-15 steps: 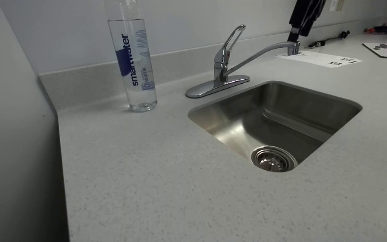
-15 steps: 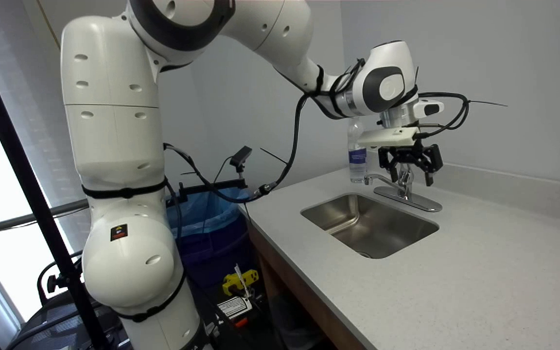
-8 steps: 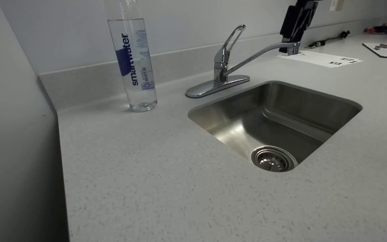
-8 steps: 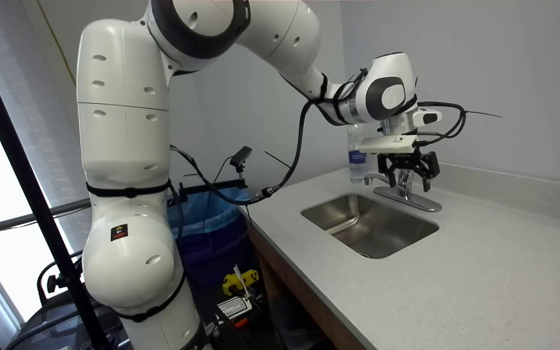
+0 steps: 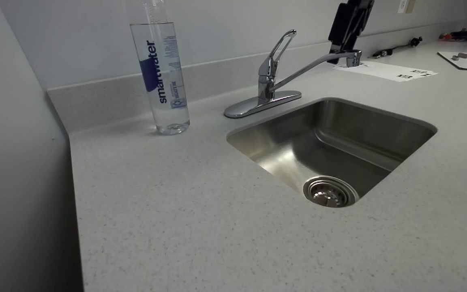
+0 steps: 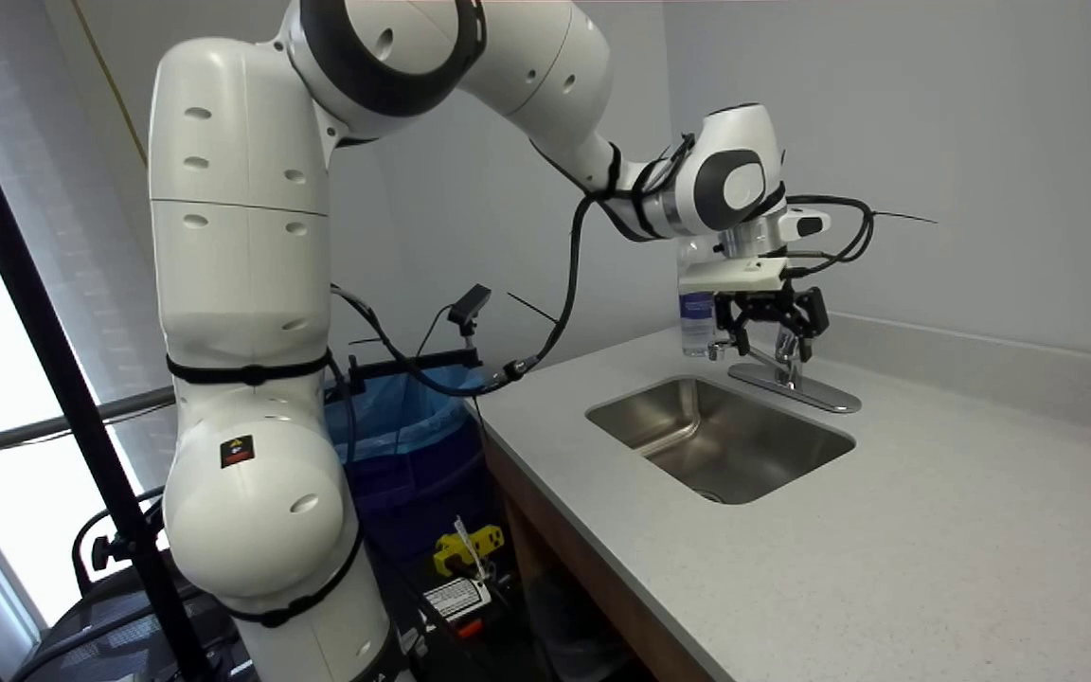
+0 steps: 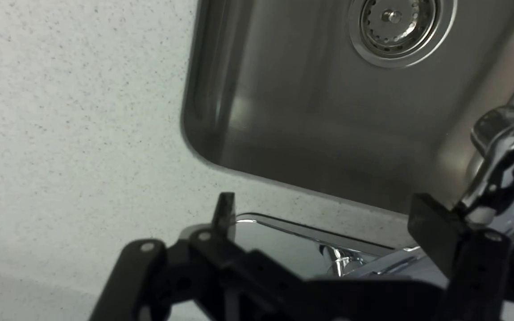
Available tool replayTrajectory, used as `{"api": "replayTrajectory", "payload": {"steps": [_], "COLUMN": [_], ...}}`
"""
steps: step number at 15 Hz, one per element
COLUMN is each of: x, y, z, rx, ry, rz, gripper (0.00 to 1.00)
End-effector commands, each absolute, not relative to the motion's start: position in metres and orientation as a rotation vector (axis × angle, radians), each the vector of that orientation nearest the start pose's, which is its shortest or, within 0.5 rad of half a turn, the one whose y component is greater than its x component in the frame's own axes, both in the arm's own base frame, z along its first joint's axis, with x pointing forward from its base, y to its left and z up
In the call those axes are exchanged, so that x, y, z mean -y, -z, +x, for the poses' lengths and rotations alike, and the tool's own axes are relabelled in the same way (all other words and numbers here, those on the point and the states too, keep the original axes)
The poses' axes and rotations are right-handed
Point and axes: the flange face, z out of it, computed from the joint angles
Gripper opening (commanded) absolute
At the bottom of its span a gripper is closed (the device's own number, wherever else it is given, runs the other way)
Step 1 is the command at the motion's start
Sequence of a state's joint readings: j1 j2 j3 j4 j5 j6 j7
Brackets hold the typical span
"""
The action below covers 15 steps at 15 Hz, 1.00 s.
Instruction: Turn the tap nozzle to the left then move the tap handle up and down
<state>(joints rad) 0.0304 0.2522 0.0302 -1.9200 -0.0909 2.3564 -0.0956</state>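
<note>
The chrome tap stands behind the sink (image 5: 373, 158). Its spout (image 5: 318, 63) reaches out to the nozzle (image 5: 354, 59), also seen in the wrist view (image 7: 498, 129). The loop-shaped tap handle (image 5: 283, 46) points up; in an exterior view it is partly hidden by the gripper (image 6: 774, 352). My black gripper is open and empty, above the tap base in the wrist view (image 7: 326, 209). One finger lies across the spout there, with the nozzle beyond it; I cannot tell whether they touch. The other finger is over the end of the base plate (image 7: 275, 240).
A tall clear water bottle (image 5: 164, 81) stands beside the tap, also seen in an exterior view behind the wrist (image 6: 696, 322). The wall and backsplash (image 5: 209, 81) run close behind the tap. White sheets (image 5: 387, 71) lie on the counter past the nozzle.
My gripper has come down, then moved left in both exterior views, closer to the tap, with its fingers beside the spout. The nozzle, handle and bottle have not visibly moved.
</note>
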Motion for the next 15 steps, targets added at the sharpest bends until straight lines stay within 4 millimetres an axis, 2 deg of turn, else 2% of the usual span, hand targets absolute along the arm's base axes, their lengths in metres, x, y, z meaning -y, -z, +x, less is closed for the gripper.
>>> {"api": "replayTrajectory", "payload": {"steps": [1, 6, 15], "x": [-0.054, -0.079, -0.162], "y": [-0.381, -0.383, -0.389], "z": [0.626, 0.622, 0.613], "rx": [0.347, 0.352, 0.404], "ry": [0.284, 0.282, 0.310], "rz": [-3.169, -3.147, -3.112], "gripper": [1.00, 1.00, 1.00]}}
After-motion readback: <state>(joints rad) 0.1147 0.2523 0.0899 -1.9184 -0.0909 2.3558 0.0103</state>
